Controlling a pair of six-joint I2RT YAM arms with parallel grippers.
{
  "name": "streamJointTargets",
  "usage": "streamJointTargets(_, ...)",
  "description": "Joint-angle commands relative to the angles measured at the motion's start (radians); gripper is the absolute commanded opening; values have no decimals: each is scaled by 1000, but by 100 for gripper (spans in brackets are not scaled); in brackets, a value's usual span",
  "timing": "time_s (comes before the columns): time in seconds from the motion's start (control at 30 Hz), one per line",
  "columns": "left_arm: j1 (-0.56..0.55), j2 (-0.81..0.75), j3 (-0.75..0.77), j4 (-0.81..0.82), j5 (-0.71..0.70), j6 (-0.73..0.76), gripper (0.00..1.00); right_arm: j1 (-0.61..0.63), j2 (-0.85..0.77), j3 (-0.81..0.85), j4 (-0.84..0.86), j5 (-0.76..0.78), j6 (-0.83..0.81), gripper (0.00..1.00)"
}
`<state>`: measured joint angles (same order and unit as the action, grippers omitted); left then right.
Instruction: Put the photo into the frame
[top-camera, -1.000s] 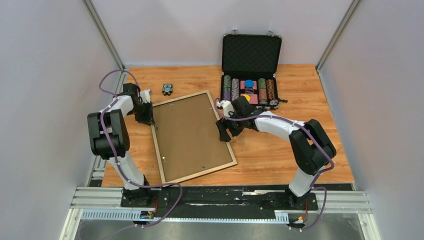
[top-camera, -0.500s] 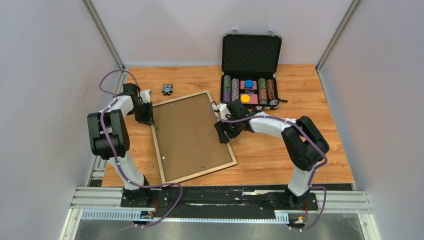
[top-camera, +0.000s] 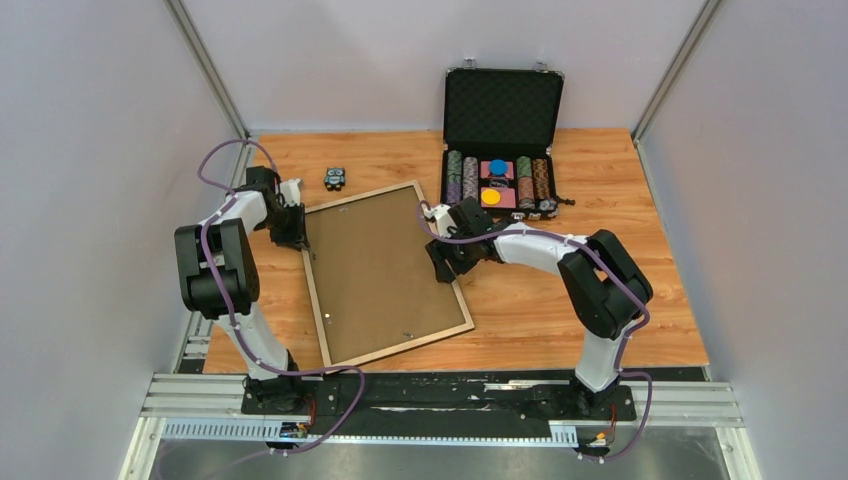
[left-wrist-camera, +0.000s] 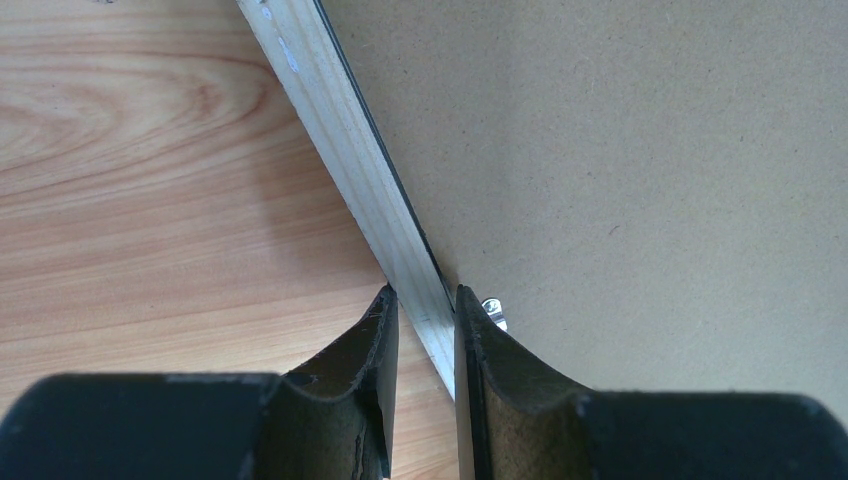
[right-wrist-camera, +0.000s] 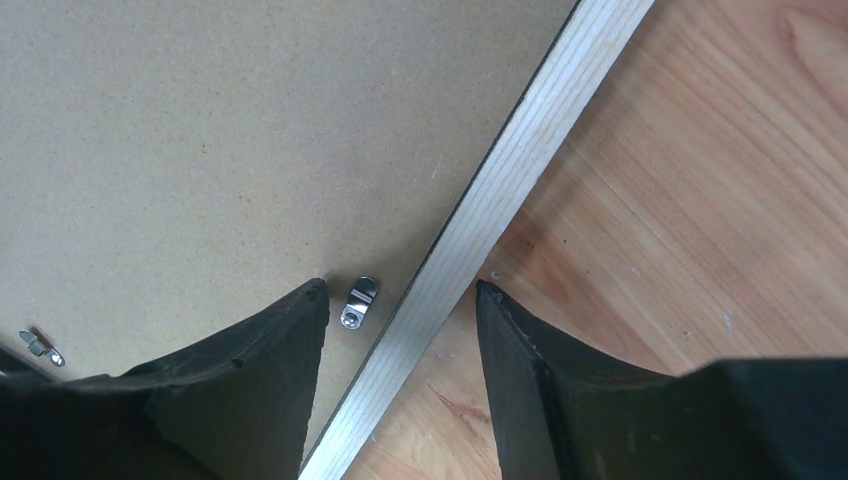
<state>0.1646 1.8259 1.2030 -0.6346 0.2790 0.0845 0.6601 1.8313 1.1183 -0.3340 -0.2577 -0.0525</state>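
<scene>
1. Right gripper has crept left and toward the far side along the right rail of the frame over the last second. Its elbow tucked in left too, and the jaws narrowed a bit. Left arm and frame haven't moved.
2. Frame lies flat on the table between the two arms, light wood side up. It sits skewed, with the far end leaning left and the near-right corner swung out toward the right arm.
3. Brown backing panel fills the frame opening.
4. Left gripper is clamped on the frame's left rail near the far-left corner. One finger is on the outer side over the table, the other on the inner side over the panel, and both pads press the rail. A small metal clip sits just beside the inner finger.
5. Right gripper jaws are apart and straddle the right rail. The inner finger is over the panel and the outer one is over bare table. There's a visible gap on both sides and nothing is gripped. Can't tell if the tips touch the surface.
6. A turn clip lies on the panel between the inner finger and the rail.
7. Open chip case stands far right with its lid up, just beyond the frame's far-right corner. A small dark item lies near the frame's far rail.
</scene>
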Motion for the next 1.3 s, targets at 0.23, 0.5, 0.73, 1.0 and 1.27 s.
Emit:
streamJointTargets(0.23, -3, -23, -16, 25, 28, 55, 21, 8, 20, 18, 16, 56, -8, 43)
streamJointTargets(0.5, -2, -24, -16, 24, 25, 57, 21, 6, -7, 0, 13, 57, -38, 31)
streamJointTargets(0.73, -2, -22, -15, 24, 23, 57, 20, 6, -37, -27, 7, 7, -79, 28)
streamJointTargets(1.0, -1, -23, -13, 21, 18, 58, 20, 5, -40, -32, -38, -55, -145, 32)
streamJointTargets(1.27, -1, -15, -7, 21, 16, 55, 20, 4, -26, -29, -73, -71, -203, 38)
